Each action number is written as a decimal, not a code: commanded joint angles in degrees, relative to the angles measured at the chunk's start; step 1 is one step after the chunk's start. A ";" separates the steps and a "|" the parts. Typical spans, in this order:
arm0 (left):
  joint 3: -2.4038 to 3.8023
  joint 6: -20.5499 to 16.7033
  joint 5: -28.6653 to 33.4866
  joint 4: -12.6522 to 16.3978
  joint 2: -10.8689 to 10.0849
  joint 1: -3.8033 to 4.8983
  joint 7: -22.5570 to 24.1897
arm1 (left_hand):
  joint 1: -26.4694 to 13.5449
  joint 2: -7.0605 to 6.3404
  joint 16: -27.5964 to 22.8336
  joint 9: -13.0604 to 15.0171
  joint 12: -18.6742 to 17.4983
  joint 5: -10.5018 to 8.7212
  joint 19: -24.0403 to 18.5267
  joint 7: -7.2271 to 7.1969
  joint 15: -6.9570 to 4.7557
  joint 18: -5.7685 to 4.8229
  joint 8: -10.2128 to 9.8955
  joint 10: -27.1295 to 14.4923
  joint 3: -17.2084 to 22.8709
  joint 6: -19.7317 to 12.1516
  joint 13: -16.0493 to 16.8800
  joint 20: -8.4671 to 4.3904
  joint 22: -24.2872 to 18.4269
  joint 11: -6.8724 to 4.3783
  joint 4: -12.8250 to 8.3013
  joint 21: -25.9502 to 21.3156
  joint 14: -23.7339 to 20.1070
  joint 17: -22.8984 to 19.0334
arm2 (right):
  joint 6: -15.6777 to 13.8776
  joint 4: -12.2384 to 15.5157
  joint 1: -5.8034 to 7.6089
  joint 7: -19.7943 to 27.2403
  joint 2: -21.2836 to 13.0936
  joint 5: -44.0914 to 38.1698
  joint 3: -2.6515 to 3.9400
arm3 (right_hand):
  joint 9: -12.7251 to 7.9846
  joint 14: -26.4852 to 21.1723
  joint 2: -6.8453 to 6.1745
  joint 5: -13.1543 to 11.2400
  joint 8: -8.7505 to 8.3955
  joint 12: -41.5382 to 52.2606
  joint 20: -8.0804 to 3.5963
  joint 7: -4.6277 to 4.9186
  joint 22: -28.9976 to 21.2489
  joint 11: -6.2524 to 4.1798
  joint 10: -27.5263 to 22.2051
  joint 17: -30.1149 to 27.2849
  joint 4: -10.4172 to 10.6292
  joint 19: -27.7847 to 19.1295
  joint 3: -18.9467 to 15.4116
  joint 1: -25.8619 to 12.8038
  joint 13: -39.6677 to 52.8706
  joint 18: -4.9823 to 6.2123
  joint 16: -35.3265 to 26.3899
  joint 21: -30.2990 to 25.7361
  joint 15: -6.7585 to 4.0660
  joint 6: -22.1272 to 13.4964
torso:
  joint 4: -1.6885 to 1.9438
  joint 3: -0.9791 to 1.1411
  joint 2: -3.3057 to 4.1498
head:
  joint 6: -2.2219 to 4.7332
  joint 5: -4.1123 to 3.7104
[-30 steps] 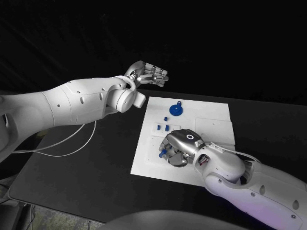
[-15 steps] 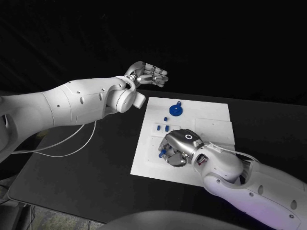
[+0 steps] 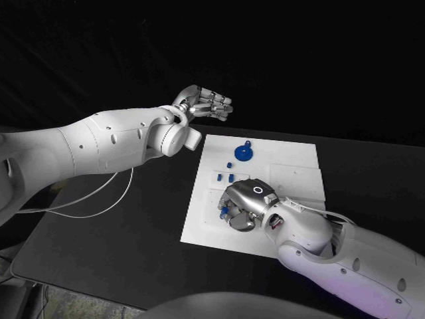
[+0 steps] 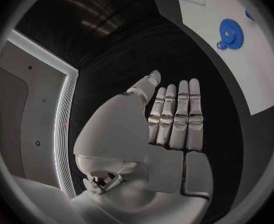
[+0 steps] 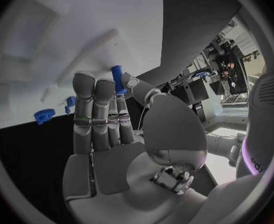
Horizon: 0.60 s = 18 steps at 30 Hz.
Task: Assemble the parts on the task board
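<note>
**Right hand low on the board, left hand raised off it**

Where the right hand [image 3: 247,206] lies on the near half of the task board [image 3: 299,174], its silver back covers whatever sits beneath, so the head view leaves the grip hard to read. Only a bit of blue shows at the hand's left edge. From the right wrist, a blue peg [image 5: 118,79] stands between the thumb and the neighbouring fingertips [image 5: 93,87], which are drawn together around it; the hand appears to pinch the peg just over the white surface.

Farther along the board, two small blue parts [image 3: 224,177] lie side by side just beyond the right hand, with one more blue bit [image 3: 229,165] a little farther on. The blue gear [image 3: 243,153] rests near the board's far left corner, well apart from the right hand; a small blue tab touches its rim.

Held above the desk [image 3: 126,239] past the board's far left corner, the left hand [image 3: 205,104] carries nothing. From the left wrist its fingers [image 4: 177,115] lie straight and side by side, with the thumb a little apart.

A white cable [image 3: 97,199] loops across the desk to the left of the board, under the left arm.
</note>
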 commanded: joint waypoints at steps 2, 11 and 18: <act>0.04 1.02 2.06 -0.03 0.07 0.03 0.08 | 0.40 0.31 -0.28 0.01 0.17 -0.28 0.28 -0.08 -0.01 0.38 -0.23 -0.30 0.07 -0.36 -0.06 -0.01 -0.06 -0.15 0.19 0.06 -0.38 -0.05 | 1.79 -0.42 -0.25 -0.83 0.02 -0.15 -0.37 | -0.18 -0.02 0.16 1.39 0.13 0.03 -0.23 0.31 0.04 0.46 -0.93 -0.09 0.03 2.17 -1.23 0.06 0.02 1.02 -0.26 -0.31 -0.15 -0.78 | 0.00 0.02 0.00 | -0.11 0.07; 0.03 1.17 2.07 -0.09 0.09 0.03 0.06 | 0.40 0.31 -0.28 0.01 0.17 -0.28 0.28 -0.08 -0.01 0.38 -0.23 -0.30 0.07 -0.36 -0.06 -0.01 -0.06 -0.15 0.19 0.06 -0.38 -0.05 | 0.33 -0.44 -0.25 -0.08 -0.01 1.30 -0.48 | -1.84 0.23 -1.89 6.57 0.11 0.08 0.20 0.40 -0.11 0.59 -1.76 -0.34 1.23 2.34 -8.72 -0.93 -0.06 1.74 0.19 -0.12 0.16 -5.39 | -0.03 0.07 -0.01 | -0.03 0.22; 0.03 1.28 2.02 -0.15 0.14 0.03 0.00 | 0.40 0.31 -0.28 0.01 0.17 -0.28 0.28 -0.08 -0.01 0.38 -0.23 -0.30 0.07 -0.36 -0.06 -0.01 -0.06 -0.15 0.19 0.06 -0.38 -0.05 | -0.28 -0.32 -0.25 0.34 -0.11 2.05 -0.50 | -1.86 0.22 -2.10 6.57 0.10 0.05 0.29 0.28 -0.52 0.67 -2.13 -0.64 1.82 2.33 -11.62 -0.73 -0.08 1.93 0.35 -0.07 0.21 -6.67 | -0.05 0.07 0.00 | 0.00 0.17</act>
